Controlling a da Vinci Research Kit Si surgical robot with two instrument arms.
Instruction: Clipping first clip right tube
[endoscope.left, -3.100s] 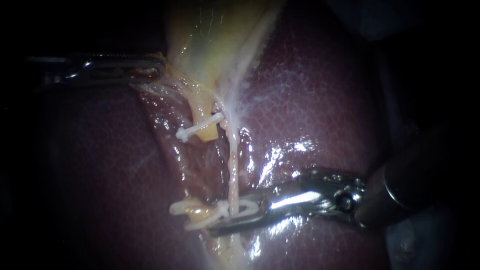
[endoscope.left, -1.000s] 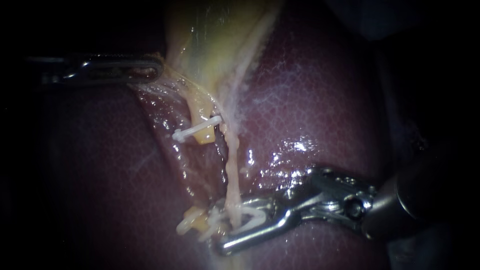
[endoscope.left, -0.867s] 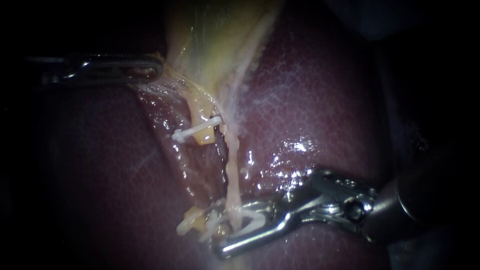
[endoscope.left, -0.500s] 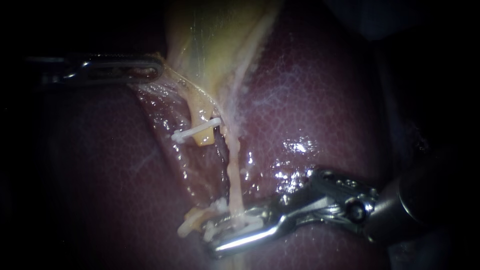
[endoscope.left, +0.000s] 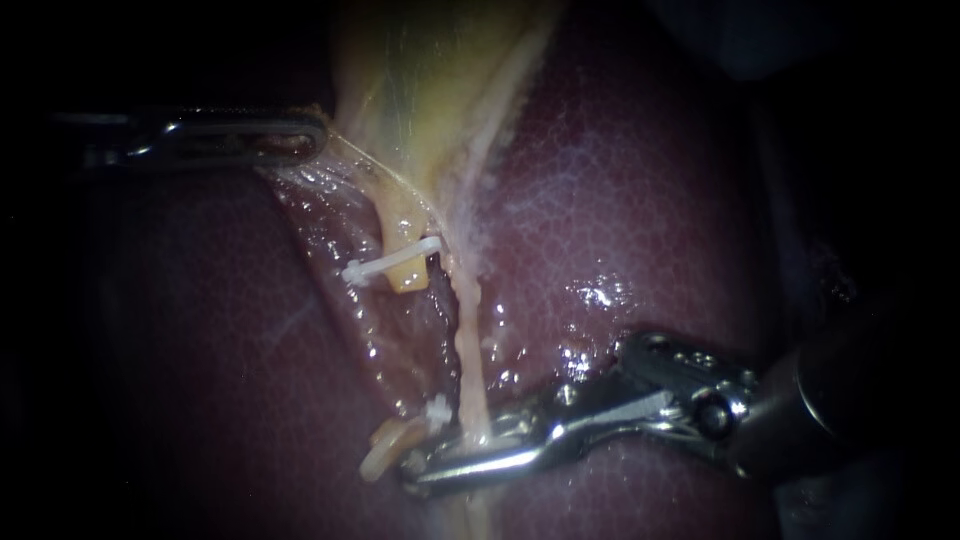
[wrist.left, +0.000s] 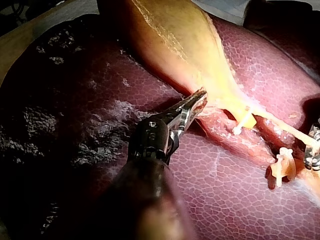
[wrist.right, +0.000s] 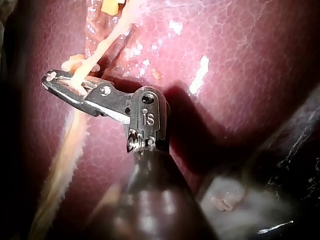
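The pale right tube runs down from the yellow gallbladder across the dark red liver. My right instrument comes in from the lower right, and its jaws are shut across this tube low down, with white clip material barely showing between them. The right wrist view shows the same tube passing through the closed jaws of that instrument. My left instrument is shut on the gallbladder's edge at upper left, also seen in its wrist view.
A white clip sits across a cut yellow stub left of the right tube. A second clipped stub lies just left of my right instrument's tip. In the left wrist view both stubs' clips show.
My right instrument's jaws have closed down on the right tube, squeezing the white clip, which was open and plainly visible before. The left instrument has not moved.
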